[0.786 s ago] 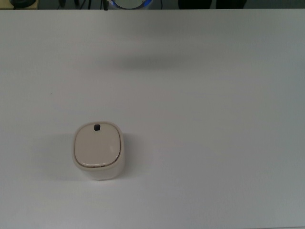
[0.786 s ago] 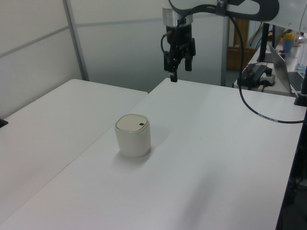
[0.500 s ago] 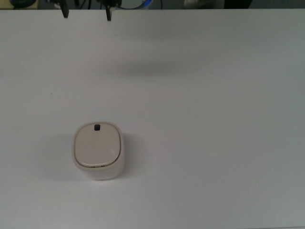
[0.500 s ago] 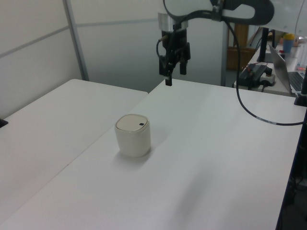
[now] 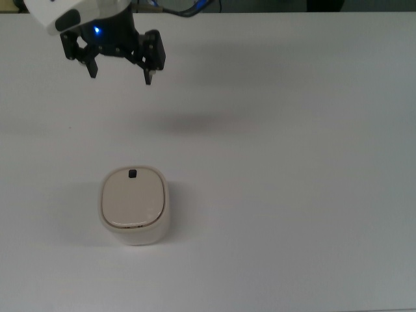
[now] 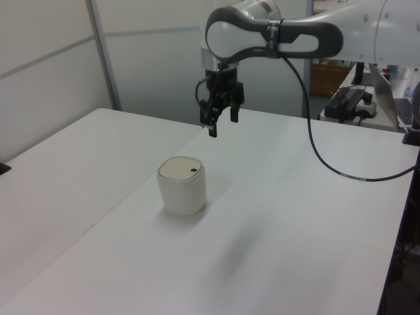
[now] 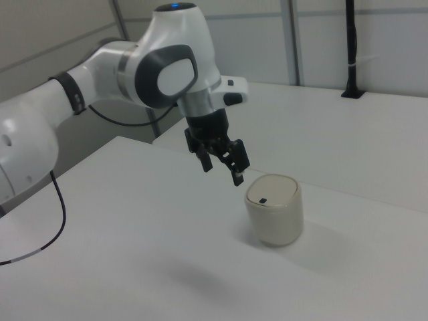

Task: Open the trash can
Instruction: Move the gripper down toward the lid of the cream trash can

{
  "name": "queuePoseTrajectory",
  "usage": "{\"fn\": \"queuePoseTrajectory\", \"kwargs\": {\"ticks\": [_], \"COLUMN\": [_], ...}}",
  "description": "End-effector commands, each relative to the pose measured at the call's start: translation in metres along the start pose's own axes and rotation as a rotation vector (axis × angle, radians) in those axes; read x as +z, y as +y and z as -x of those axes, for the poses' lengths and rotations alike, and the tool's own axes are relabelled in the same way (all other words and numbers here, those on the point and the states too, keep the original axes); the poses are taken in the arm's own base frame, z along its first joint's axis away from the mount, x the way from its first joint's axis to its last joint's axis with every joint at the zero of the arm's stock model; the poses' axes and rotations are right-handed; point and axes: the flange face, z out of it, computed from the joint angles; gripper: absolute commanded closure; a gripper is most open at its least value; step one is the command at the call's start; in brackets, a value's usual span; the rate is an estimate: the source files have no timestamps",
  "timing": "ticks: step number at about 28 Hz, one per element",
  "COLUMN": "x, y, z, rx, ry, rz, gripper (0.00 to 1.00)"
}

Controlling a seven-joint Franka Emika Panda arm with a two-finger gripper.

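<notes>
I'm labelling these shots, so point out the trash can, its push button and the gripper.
trash can (image 5: 133,201): top view, middle of its lid.
push button (image 5: 132,173): top view, the black square itself.
gripper (image 5: 121,73): top view, midway between its fingertips.

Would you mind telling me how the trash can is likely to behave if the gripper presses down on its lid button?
The trash can looks small and probably light, so an off-centre push may slide it on the smooth white table. Its squat body and flat base suggest tipping is unlikely. The button sits near the lid's edge, so a straight-down press from the gripper seems safest.
</notes>
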Motion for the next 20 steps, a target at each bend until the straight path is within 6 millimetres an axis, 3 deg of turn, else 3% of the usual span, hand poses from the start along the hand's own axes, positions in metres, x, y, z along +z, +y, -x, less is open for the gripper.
{"fn": "queuePoseTrajectory", "kwargs": {"ticks": [1, 6, 9, 10, 11, 15, 17, 20], "x": [0.024, 0.041, 0.043, 0.045, 0.046, 0.046, 0.046, 0.045], "y": [-0.021, -0.024, -0.03, -0.031, -0.031, -0.029, -0.027, -0.025], "z": [-0.012, -0.024, -0.027, -0.027, -0.028, -0.029, -0.029, -0.03], "rx": [0.022, 0.047, 0.048, 0.047, 0.046, 0.05, 0.054, 0.057], "ry": [0.011, 0.035, 0.047, 0.048, 0.047, 0.049, 0.049, 0.052], "rz": [0.005, 0.022, 0.03, 0.031, 0.031, 0.032, 0.034, 0.037], "gripper": [0.0, 0.01, 0.12, 0.18, 0.37, 0.83, 1.0, 1.0]}}
